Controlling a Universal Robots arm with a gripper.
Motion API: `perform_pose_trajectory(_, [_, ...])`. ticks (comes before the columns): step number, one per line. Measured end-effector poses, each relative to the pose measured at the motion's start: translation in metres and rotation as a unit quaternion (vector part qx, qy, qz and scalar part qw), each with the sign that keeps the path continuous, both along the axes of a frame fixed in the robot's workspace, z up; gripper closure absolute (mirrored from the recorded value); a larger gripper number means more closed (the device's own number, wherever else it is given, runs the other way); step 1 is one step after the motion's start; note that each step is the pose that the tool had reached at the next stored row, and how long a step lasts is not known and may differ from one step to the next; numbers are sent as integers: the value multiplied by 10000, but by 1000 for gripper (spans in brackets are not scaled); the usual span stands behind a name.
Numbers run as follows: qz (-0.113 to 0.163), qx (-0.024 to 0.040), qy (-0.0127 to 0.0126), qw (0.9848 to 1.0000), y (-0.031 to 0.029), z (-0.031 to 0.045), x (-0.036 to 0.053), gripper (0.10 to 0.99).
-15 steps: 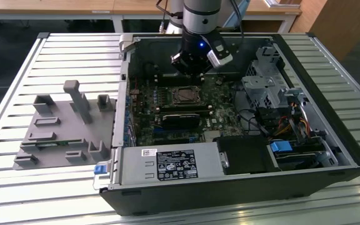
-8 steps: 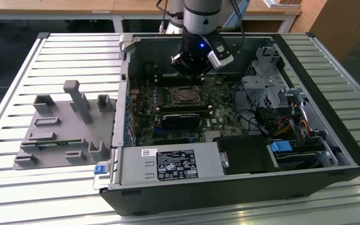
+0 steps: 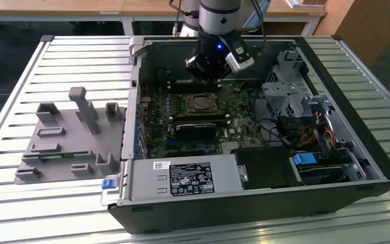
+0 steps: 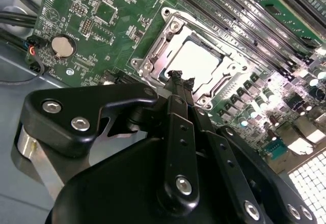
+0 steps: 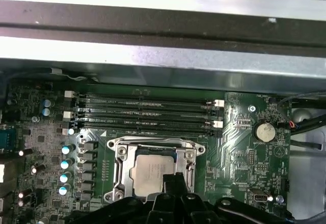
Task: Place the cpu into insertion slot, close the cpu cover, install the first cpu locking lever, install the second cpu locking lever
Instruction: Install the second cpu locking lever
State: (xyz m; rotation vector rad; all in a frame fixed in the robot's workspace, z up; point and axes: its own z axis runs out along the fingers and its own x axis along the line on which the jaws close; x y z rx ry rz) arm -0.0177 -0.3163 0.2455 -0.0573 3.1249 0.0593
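Note:
The cpu lies flat in the insertion slot on the green board, its silver-grey top showing in both wrist views. The cpu cover lies down around it as a metal frame. Whether the locking levers are latched I cannot tell. My gripper hovers just above the socket's edge with its black fingertips pressed together and nothing between them. It comes in over the chip's near corner in the first wrist view. In the exterior view the gripper hangs over the far end of the board.
Long memory slots run beside the socket. A coin battery sits on the board. The open case holds a power supply, a drive cage and cables. A grey fixture stands on the slatted table at the exterior view's left.

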Motion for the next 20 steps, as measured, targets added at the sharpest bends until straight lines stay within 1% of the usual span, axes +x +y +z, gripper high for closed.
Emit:
perform_pose_trajectory(2, [0, 0, 0, 10000, -16, 0, 0, 980])
perform_pose_trajectory(5, [0, 0, 0, 10000, -58, 0, 0, 980])
perform_pose_trajectory(12, [-1, 2, 1, 10000, -187, 0, 0, 980])
perform_pose_trajectory(13, [0, 14, 7, 10000, -197, 0, 2, 980])
perform_pose_trajectory(14, [-1, 49, 23, 10000, -204, 0, 6, 980])
perform_pose_trajectory(15, [0, 93, 34, 10000, -208, 0, 7, 980])
perform_pose_trajectory(16, [0, 124, 39, 9999, -213, 0, 7, 980])
perform_pose_trajectory(17, [0, 139, 40, 9999, -220, 0, 7, 980])
perform_pose_trajectory(20, [0, 140, 41, 9999, -250, 0, 7, 980])
